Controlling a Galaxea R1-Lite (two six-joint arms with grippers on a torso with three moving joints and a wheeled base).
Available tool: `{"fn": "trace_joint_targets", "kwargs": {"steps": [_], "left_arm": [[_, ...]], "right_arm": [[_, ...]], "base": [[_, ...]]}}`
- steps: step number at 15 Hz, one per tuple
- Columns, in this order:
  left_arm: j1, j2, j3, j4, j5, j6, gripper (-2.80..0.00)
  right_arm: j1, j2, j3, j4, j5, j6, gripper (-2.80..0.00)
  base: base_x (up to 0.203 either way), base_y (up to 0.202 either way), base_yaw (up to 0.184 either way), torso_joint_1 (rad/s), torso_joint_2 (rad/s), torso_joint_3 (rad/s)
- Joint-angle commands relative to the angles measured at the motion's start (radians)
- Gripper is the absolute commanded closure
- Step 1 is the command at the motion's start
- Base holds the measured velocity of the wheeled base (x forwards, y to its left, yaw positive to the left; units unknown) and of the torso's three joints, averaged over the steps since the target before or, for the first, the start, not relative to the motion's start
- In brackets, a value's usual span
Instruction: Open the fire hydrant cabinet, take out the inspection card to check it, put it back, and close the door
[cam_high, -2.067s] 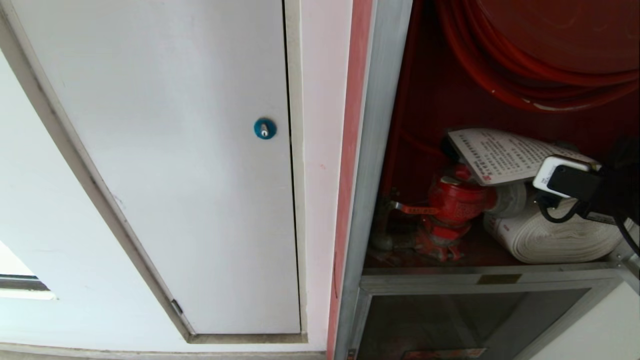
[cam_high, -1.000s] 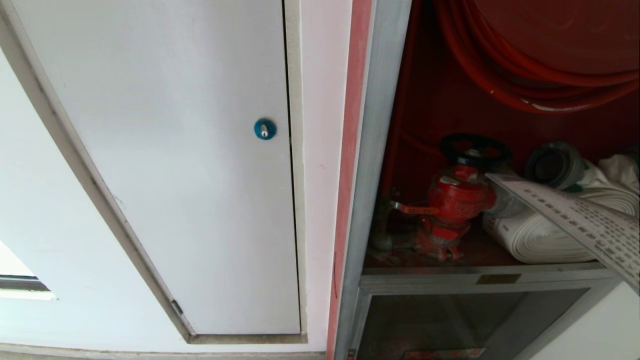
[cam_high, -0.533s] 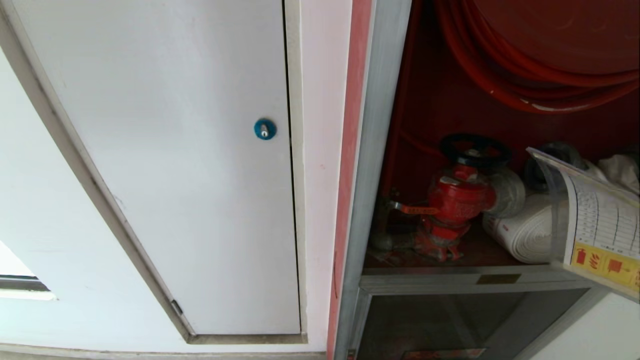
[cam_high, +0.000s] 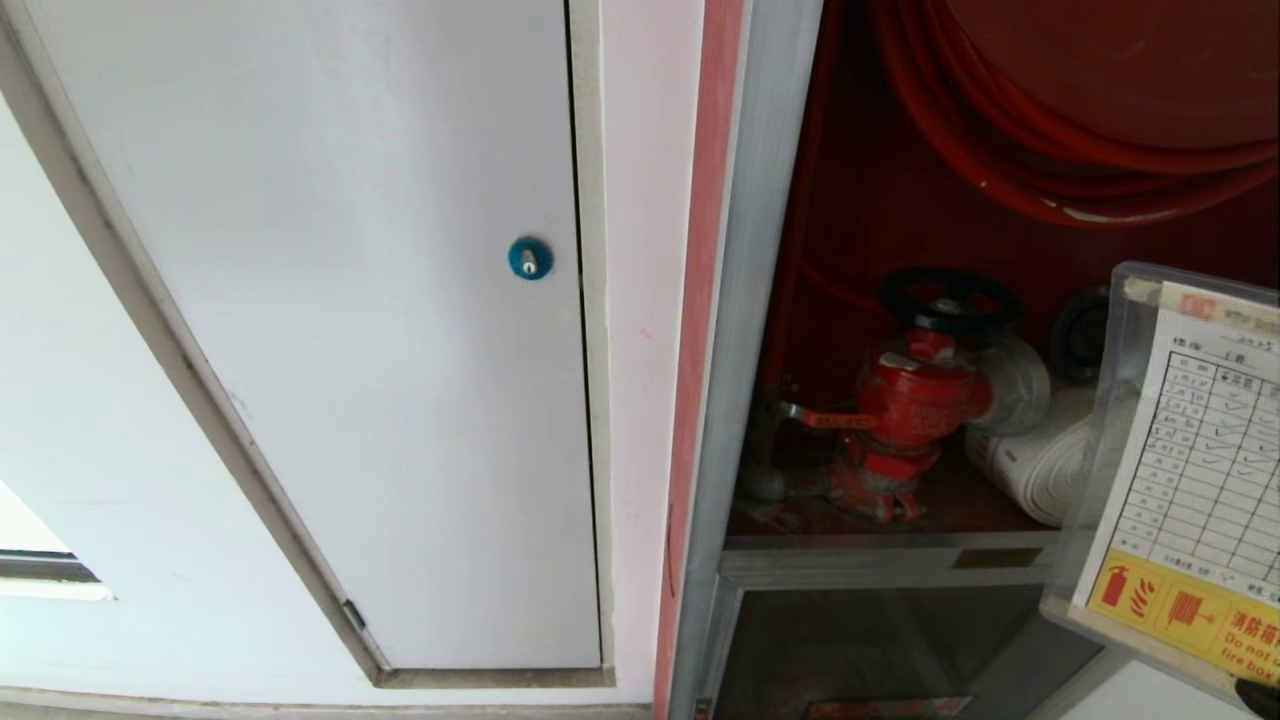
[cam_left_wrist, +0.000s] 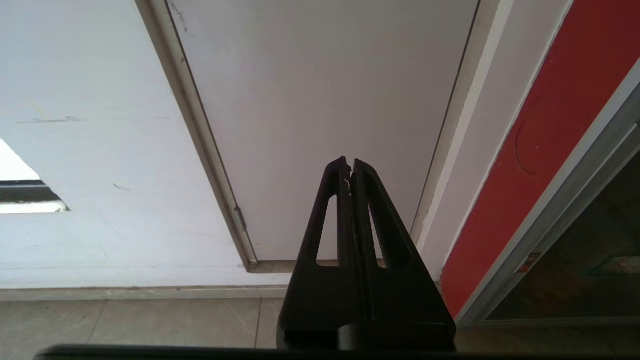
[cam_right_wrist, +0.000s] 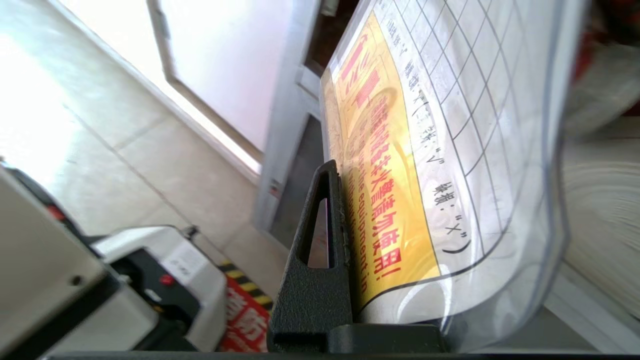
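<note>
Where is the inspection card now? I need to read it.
The inspection card is at the head view's right edge, upright before the open fire hydrant cabinet, right of the red valve, held by the right claw.

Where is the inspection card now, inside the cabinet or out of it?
Out. The inspection card stands upright before the open fire hydrant cabinet, its grid facing the head camera, with the right pincer shut on its yellow lower edge.
</note>
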Motion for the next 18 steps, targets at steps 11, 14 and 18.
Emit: {"fn": "trace_joint_targets", "kwargs": {"steps": [11, 14, 18], "left_arm": [[0.0, 0.001, 0.0, 0.0, 0.0, -0.001, 0.0], [0.0, 0.001, 0.0, 0.0, 0.0, 0.001, 0.0], [0.0, 0.001, 0.0, 0.0, 0.0, -0.001, 0.0]], "right_arm": [[0.002, 0.006, 0.009, -0.005, 0.292, 0.157, 0.0], [0.001, 0.004, 0.028, -0.005, 0.334, 0.192, 0.0], [0.001, -0.002, 0.041, -0.006, 0.391, 0.192, 0.0]], "base": [[0.0, 0.0, 0.0, 0.0, 0.0, 0.0], [0.0, 0.0, 0.0, 0.0, 0.0, 0.0], [0.0, 0.0, 0.0, 0.0, 0.0, 0.0]]}}
